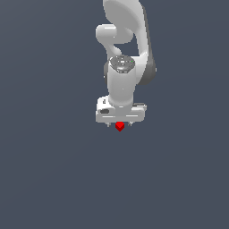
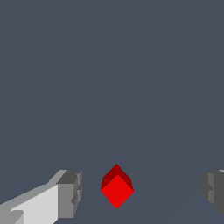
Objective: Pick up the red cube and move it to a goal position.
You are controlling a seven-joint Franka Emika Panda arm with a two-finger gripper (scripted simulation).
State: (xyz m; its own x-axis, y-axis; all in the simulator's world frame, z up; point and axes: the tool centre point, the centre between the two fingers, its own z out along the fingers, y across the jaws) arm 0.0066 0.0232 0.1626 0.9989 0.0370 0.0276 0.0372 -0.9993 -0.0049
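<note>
The red cube [image 1: 119,126] is a tiny bright red block seen just below the white gripper [image 1: 119,124] in the exterior view. In the wrist view the red cube [image 2: 117,190] lies between the two grey fingertips [image 2: 70,193], turned with a corner toward the camera. There is a wide gap on each side of it, and neither finger touches it. The gripper [image 2: 142,192] is open around the cube.
The white arm [image 1: 123,53] rises from behind the gripper toward the top of the exterior view. The plain dark grey floor [image 1: 53,170] spreads all around. No goal marker shows.
</note>
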